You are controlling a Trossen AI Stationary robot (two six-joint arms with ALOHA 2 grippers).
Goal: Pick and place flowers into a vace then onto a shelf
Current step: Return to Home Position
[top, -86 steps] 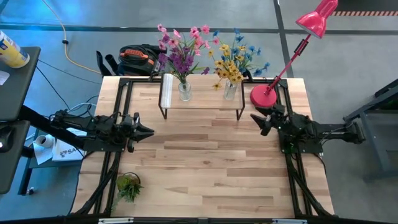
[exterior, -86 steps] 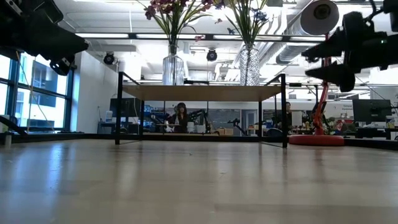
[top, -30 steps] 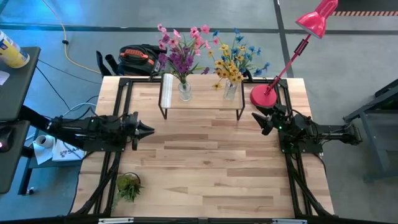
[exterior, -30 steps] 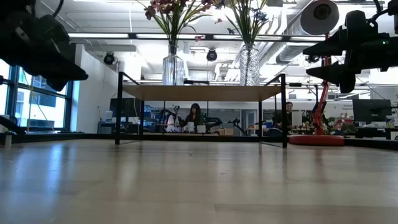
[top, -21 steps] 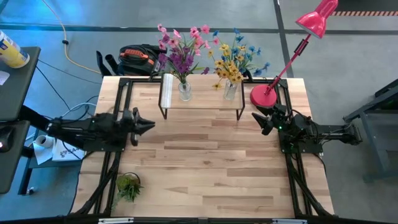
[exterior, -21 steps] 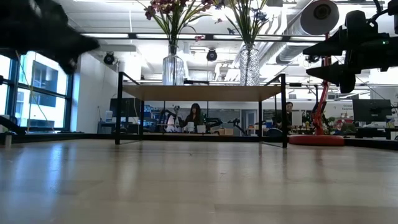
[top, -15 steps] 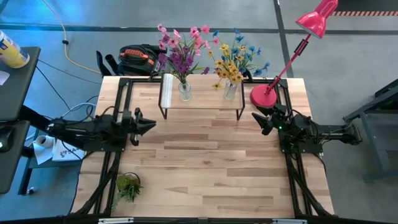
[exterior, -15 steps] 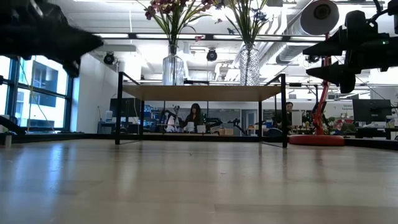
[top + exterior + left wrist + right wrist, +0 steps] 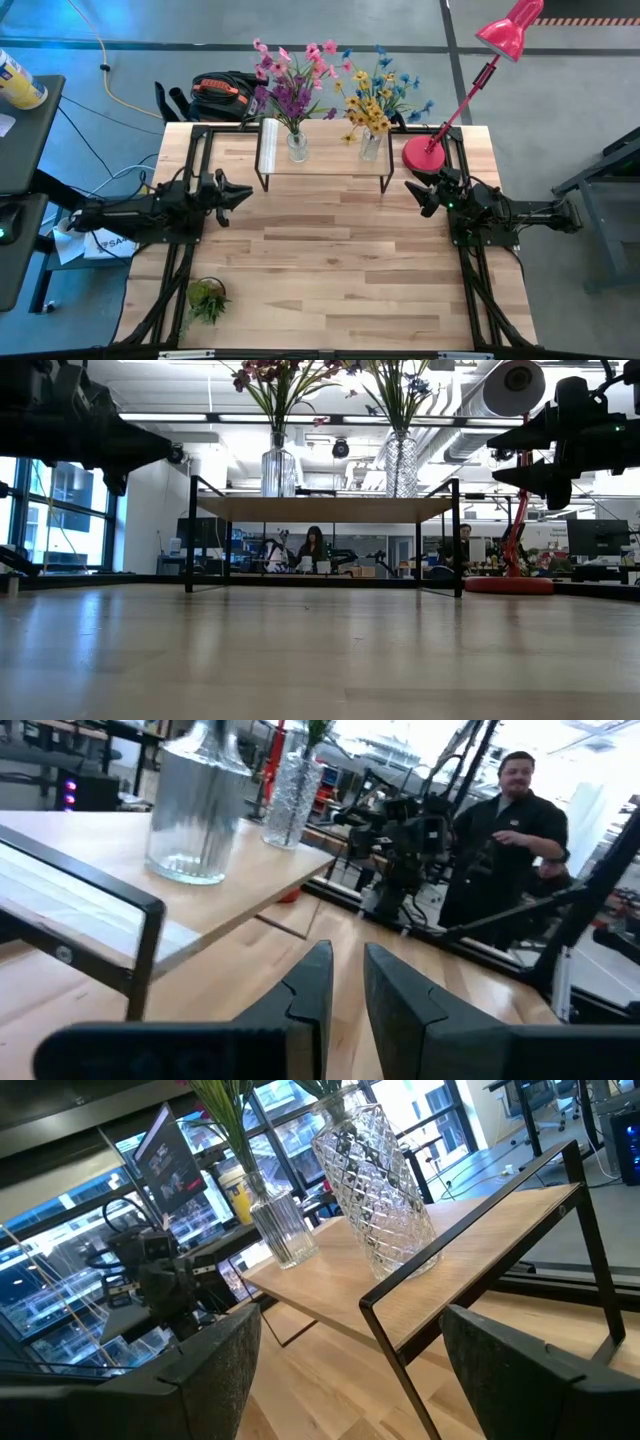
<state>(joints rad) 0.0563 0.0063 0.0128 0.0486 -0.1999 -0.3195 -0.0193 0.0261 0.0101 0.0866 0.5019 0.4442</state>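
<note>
The pink and purple flowers [image 9: 292, 85] stand with their stems in a ribbed glass vase [image 9: 297, 147]. The blue and yellow flowers [image 9: 378, 100] stand in a cut-glass vase [image 9: 370, 146]. Both vases rest by their bases on the shelf [image 9: 330, 162] at the table's far edge. My left gripper [image 9: 246, 191] hangs level near the shelf's left end, open by a narrow gap [image 9: 345, 1000], with nothing between its fingers. My right gripper [image 9: 411, 189] hangs level off the shelf's right end, wide open [image 9: 370, 1380] and holding nothing.
A red desk lamp stands by its round base [image 9: 424, 153] at the far right corner, beside my right gripper. A small green plant tuft [image 9: 207, 297] lies near the front left. A person [image 9: 505, 830] stands beyond the table. Bare tabletop [image 9: 330, 260] lies between the arms.
My left gripper has swung toward the table's far edge and the shelf's left end. It has tipped up from a downward slant to level. Its finger gap is unchanged and it holds nothing.
</note>
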